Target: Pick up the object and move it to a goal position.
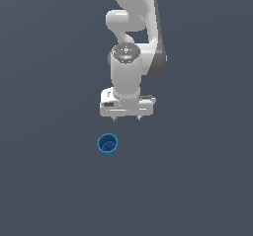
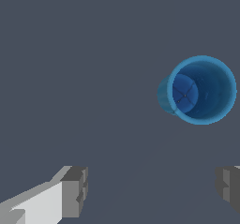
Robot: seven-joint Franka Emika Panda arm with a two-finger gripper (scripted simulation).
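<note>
Cup (image 1: 107, 144) is not between the fingers (image 2: 74, 192): the gripper (image 1: 127, 116) hangs spread wide and empty, while the cup stands upright, mouth up, on the floor (image 1: 49, 180), offset toward the exterior view's left and nearer the camera.

One blue cup (image 1: 107, 144), one robot arm (image 1: 129, 57) with one end effector (image 1: 127, 117), apparently two fingers (image 2: 75, 191).

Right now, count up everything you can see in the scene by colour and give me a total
Blue: 1, the cup, standing upright with its open mouth up.
White: 1, the robot arm with its gripper, jaws open and holding nothing.
Total: 2.
</note>
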